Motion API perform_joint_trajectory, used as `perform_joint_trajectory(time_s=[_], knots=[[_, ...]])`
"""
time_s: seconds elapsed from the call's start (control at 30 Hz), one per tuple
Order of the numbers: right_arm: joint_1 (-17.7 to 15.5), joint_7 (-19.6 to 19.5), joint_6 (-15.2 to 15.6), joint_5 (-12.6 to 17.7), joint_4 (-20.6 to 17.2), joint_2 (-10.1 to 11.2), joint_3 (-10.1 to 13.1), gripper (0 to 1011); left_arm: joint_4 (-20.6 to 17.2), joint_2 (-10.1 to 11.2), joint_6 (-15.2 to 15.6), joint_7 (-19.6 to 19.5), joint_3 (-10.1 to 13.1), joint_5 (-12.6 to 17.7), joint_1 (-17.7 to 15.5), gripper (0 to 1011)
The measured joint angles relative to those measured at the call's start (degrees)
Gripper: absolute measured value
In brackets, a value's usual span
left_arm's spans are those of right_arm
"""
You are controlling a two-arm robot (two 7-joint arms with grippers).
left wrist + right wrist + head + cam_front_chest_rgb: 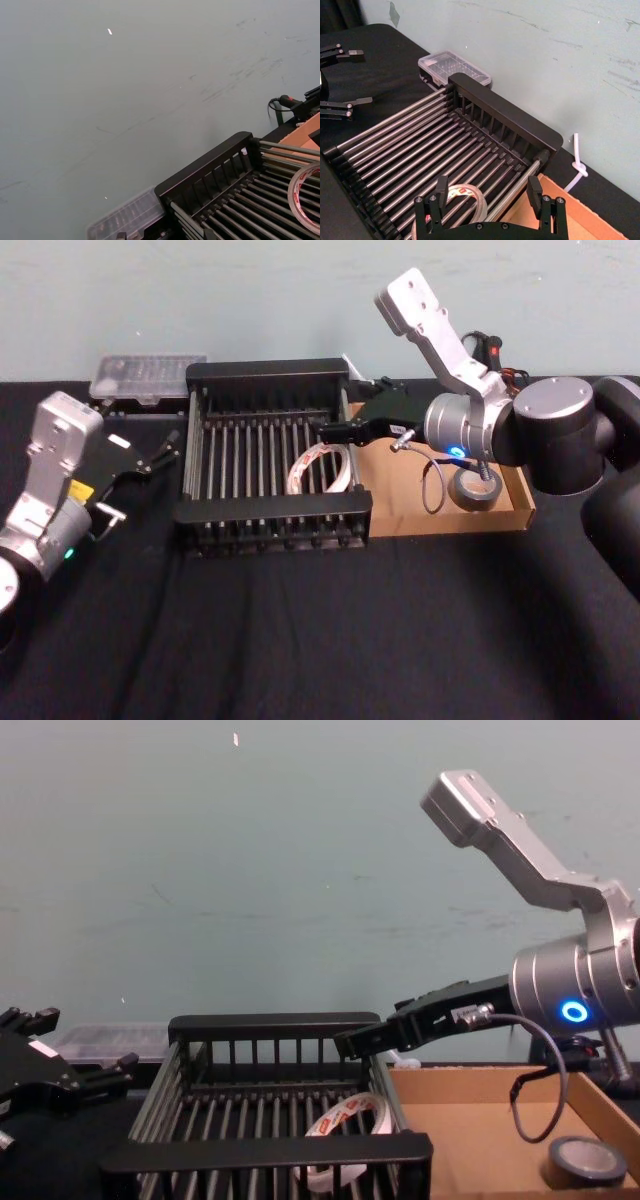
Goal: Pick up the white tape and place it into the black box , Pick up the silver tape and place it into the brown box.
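Observation:
The white tape (320,468) rests tilted on the bars of the black box (270,508), close to its right-hand wall. It also appears in the chest view (345,1140) and in the left wrist view (305,195). My right gripper (488,190) hovers open just above the white tape (465,200), with nothing between its fingers. From the head it sits over the crate's right rim (340,410). The silver tape (475,490) lies flat in the brown box (400,510), under my right wrist. My left gripper (160,452) is parked open at the crate's left.
A clear plastic case (148,375) sits behind the crate's far left corner, against the wall. A white cord (577,167) hangs at the wall behind the brown box. The black tabletop (320,640) stretches out in front of both boxes.

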Motion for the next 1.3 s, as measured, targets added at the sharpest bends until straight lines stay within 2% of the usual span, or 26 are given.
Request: perform_joint_trajectory(time_s=[0.3, 0.5, 0.77, 0.87, 1.07, 1.17, 1.2, 1.3], knots=[[-1.1, -1.3, 0.2, -0.3, -1.0, -0.3, 1.5, 1002, 0.0, 0.0, 0.0, 0.0, 0.0, 0.0, 0.0, 1001], [-3.8, -3.8, -1.1, -1.5, -4.2, 0.5, 3.7, 1002, 0.0, 0.0, 0.0, 0.0, 0.0, 0.0, 0.0, 1001], [-10.0, -7.9, -5.1, -3.0, -10.9, 3.0, 7.7, 1002, 0.0, 0.0, 0.0, 0.0, 0.0, 0.0, 0.0, 1001], [-13.8, -9.6, -7.4, -3.7, -14.4, 4.5, 9.8, 1002, 0.0, 0.0, 0.0, 0.0, 0.0, 0.0, 0.0, 1002], [-19.4, -11.6, -10.8, -4.7, -18.8, 6.6, 12.6, 1000, 0.0, 0.0, 0.0, 0.0, 0.0, 0.0, 0.0, 1001], [-23.8, -13.7, -14.3, -6.0, -21.4, 7.5, 14.3, 1002, 0.0, 0.0, 0.0, 0.0, 0.0, 0.0, 0.0, 1001], [-23.8, -13.7, -14.3, -6.0, -21.4, 7.5, 14.3, 1002, 0.0, 0.0, 0.0, 0.0, 0.0, 0.0, 0.0, 1001], [-27.5, -15.9, -17.6, -7.3, -22.4, 7.5, 15.6, 1002, 0.0, 0.0, 0.0, 0.0, 0.0, 0.0, 0.0, 1001]])
